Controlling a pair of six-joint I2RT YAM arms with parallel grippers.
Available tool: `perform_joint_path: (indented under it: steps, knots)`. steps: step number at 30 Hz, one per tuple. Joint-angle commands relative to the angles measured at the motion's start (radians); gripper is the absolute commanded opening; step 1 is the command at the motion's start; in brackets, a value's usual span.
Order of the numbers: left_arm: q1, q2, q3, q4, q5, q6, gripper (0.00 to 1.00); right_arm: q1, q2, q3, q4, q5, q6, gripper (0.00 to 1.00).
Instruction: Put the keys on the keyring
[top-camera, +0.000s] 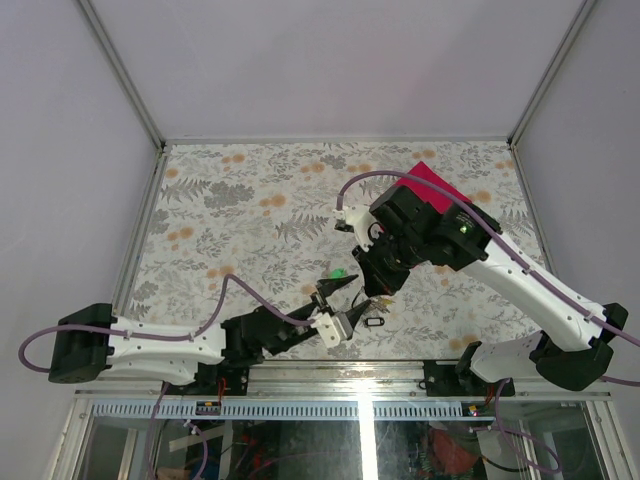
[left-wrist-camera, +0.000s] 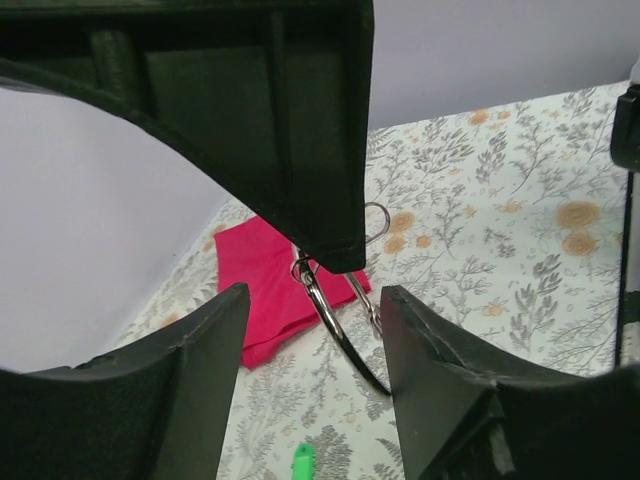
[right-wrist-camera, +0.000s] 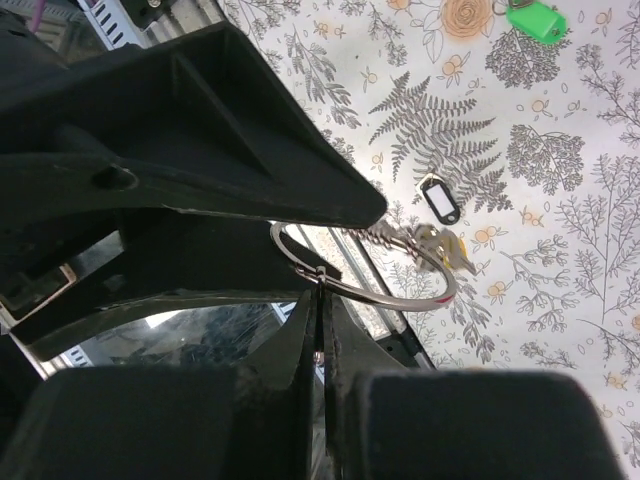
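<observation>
My right gripper (right-wrist-camera: 320, 290) is shut on the thin silver keyring (right-wrist-camera: 400, 292) and holds it above the table. A small metal and pale yellow key (right-wrist-camera: 445, 248) hangs on the ring's far side. A black-framed key tag (right-wrist-camera: 440, 200) lies loose on the cloth below, also seen as the tag (top-camera: 375, 322) near the front edge. A green tag (right-wrist-camera: 535, 20) lies farther off. My left gripper (left-wrist-camera: 315, 295) is open, with its fingers either side of the hanging keyring (left-wrist-camera: 335, 325). The ring's lower arc runs close to the right finger (left-wrist-camera: 440, 390). From above, both grippers (top-camera: 335, 298) (top-camera: 372, 292) meet mid-table.
A red cloth (top-camera: 440, 185) lies at the back right, partly under the right arm. The green tag (top-camera: 338, 272) sits just beyond the left gripper. The table carries a floral cover (top-camera: 250, 200), with white walls around and a metal rail (top-camera: 350, 370) along the near edge.
</observation>
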Motion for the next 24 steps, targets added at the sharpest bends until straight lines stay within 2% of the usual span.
perform_joint_path:
  steps: [1, 12, 21, 24]
  knots:
    - [-0.005, 0.028, 0.049, 0.118, -0.021, 0.095, 0.54, -0.005, 0.004, 0.047, -0.022, -0.073, -0.002, 0.0]
    - [-0.005, 0.047, 0.085, 0.105, -0.02, 0.203, 0.37, -0.005, -0.003, 0.021, -0.025, -0.099, -0.015, 0.0]
    - [-0.005, 0.043, 0.119, 0.023, 0.015, 0.227, 0.06, -0.006, -0.004, 0.013, -0.034, -0.089, -0.025, 0.0]
    - [-0.005, 0.038, 0.131, -0.006, 0.011, 0.225, 0.0, -0.006, -0.016, 0.011, -0.015, -0.065, -0.018, 0.06]
